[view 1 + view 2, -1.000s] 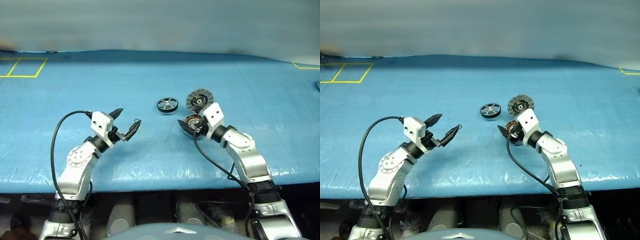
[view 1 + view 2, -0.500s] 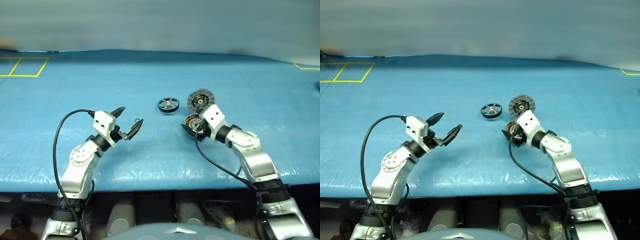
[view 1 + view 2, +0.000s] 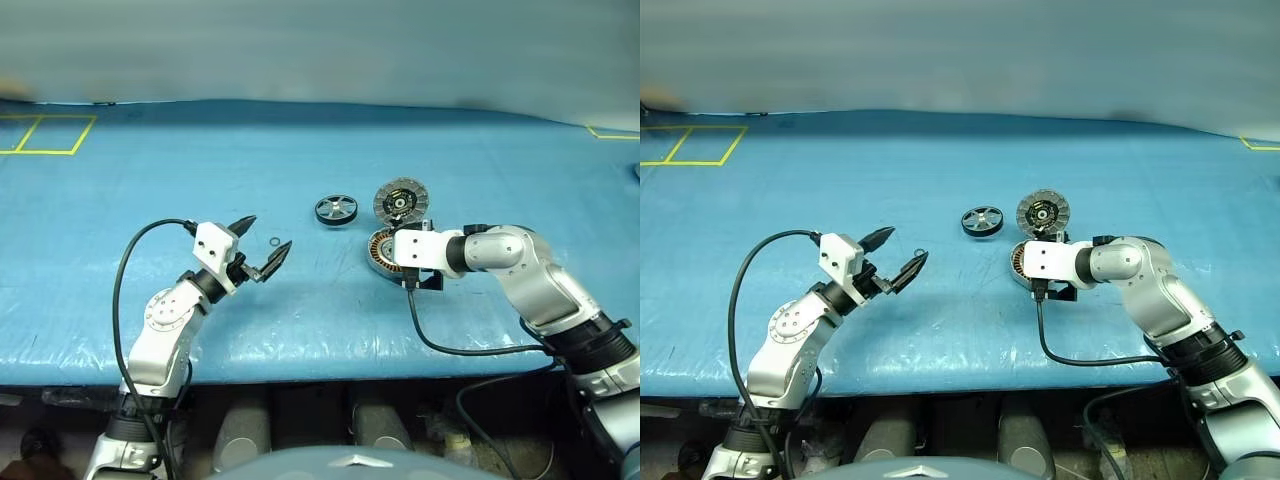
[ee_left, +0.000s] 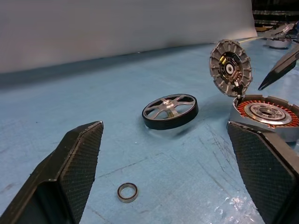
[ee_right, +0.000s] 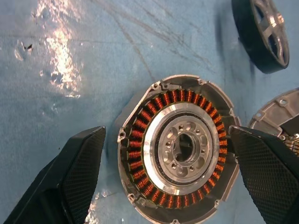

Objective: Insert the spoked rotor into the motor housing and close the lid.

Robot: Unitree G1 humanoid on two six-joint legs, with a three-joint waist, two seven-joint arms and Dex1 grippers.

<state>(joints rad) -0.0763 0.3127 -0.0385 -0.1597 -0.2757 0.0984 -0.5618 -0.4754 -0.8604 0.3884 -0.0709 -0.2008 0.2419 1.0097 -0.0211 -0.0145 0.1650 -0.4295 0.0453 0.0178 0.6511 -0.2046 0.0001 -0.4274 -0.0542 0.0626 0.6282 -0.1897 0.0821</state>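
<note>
The spoked rotor [image 3: 336,209] lies flat on the blue table, a black wheel with silvery spokes. Just to its right sits the motor housing [image 5: 177,144], its copper windings showing around a silvery centre. The lid [image 3: 401,201] stands upright at the housing's far edge, dark ringed face toward me. My right gripper [image 5: 167,130] hangs open above the housing, pointing down at it, one finger on each side and nothing held. My left gripper [image 3: 268,232] is open and empty, left of the rotor and aimed toward it.
A tiny washer ring [image 3: 274,241] lies on the table by the left gripper's fingertips. Yellow tape marks sit at the far left [image 3: 45,135] and far right [image 3: 612,132]. The table's front edge [image 3: 320,365] runs close below both arms.
My right arm swung its elbow out to the right and the wrist rolled, so the gripper now points down over the housing. The left arm shifted slightly to the right.
</note>
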